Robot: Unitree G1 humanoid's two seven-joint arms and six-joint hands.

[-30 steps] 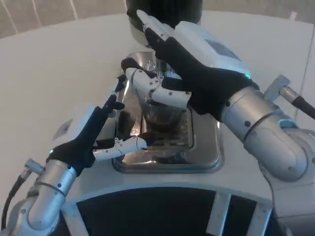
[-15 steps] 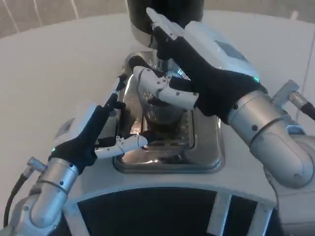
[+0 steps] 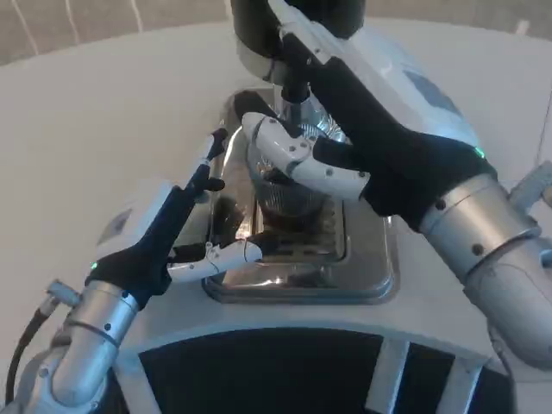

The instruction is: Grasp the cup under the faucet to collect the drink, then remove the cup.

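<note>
Well, no legible text; right robot hand [image 3: 362,129] open above cup [image 3: 289,194].

cup [image 3: 285,194] on drip tray [image 3: 366,280] | dispenser [image 3: 259,26] behind | tray on table [image 3: 103,112]

No legible text is seen.
No words, brand marks, numbers or signs can be read on any surface pictured at this moment.
</note>
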